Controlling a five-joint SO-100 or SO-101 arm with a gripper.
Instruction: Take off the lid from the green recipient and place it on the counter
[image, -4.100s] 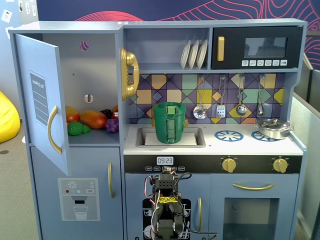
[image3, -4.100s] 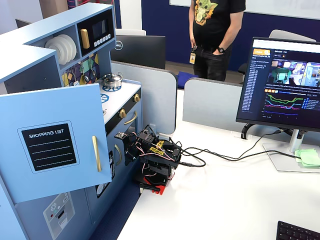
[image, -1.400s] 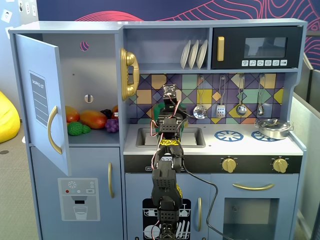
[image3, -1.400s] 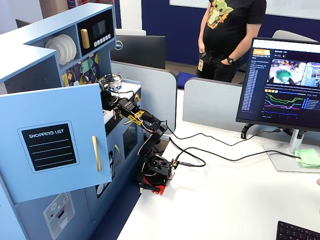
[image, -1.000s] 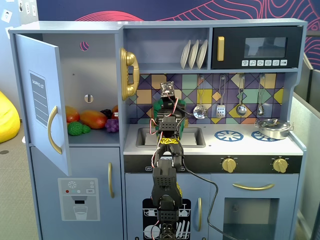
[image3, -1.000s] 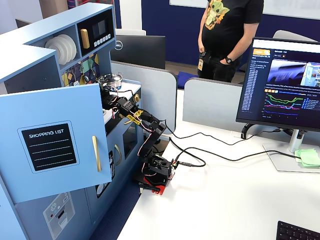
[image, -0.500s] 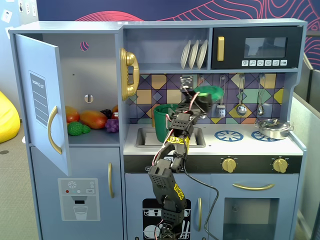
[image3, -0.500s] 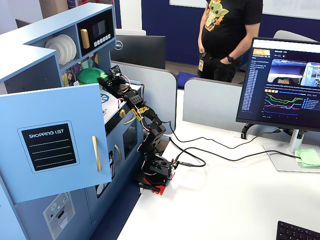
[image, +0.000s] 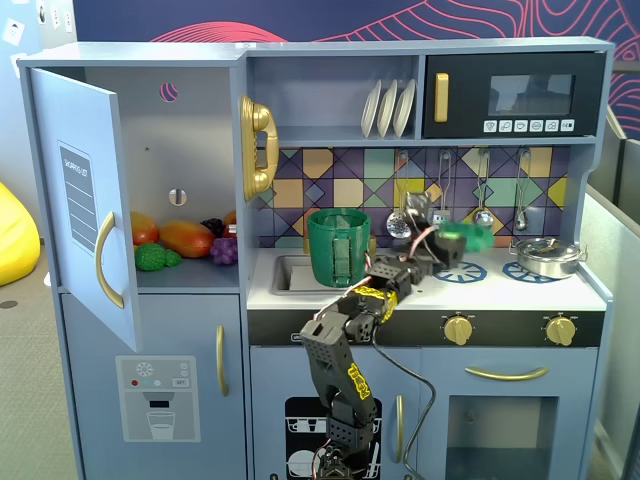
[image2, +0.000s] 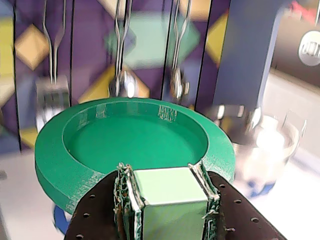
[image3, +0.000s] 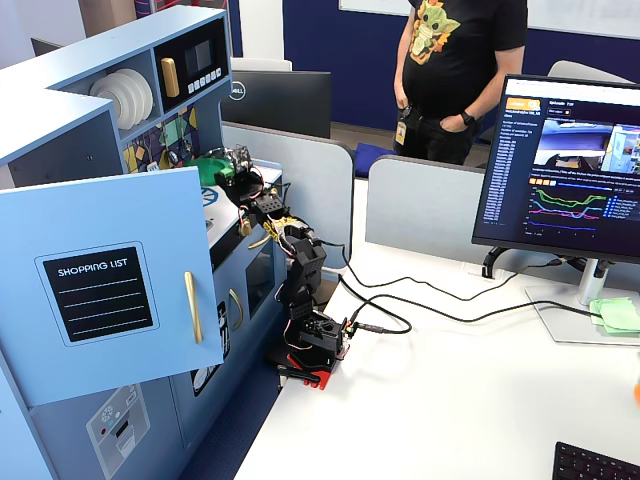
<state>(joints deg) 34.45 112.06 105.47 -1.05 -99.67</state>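
My gripper (image: 447, 246) is shut on the lid (image: 467, 237) and holds it tilted in the air above the counter (image: 410, 290), over the left blue burner ring. In the wrist view the lid (image2: 125, 142) is a green disc with a raised rim, and its pale green knob (image2: 170, 197) sits clamped between the jaws of the gripper (image2: 166, 175). The green recipient (image: 338, 247) stands open to the left, by the sink, apart from the lid. In the side fixed view the lid (image3: 207, 169) shows above the counter; the recipient is hidden behind the cupboard door.
A silver pan (image: 545, 257) sits on the right burner, blurred in the wrist view (image2: 265, 145). Utensils (image: 483, 190) hang on the tiled back wall just behind the lid. The sink (image: 285, 272) lies by the recipient. The cupboard door (image: 85, 200) stands open at the left.
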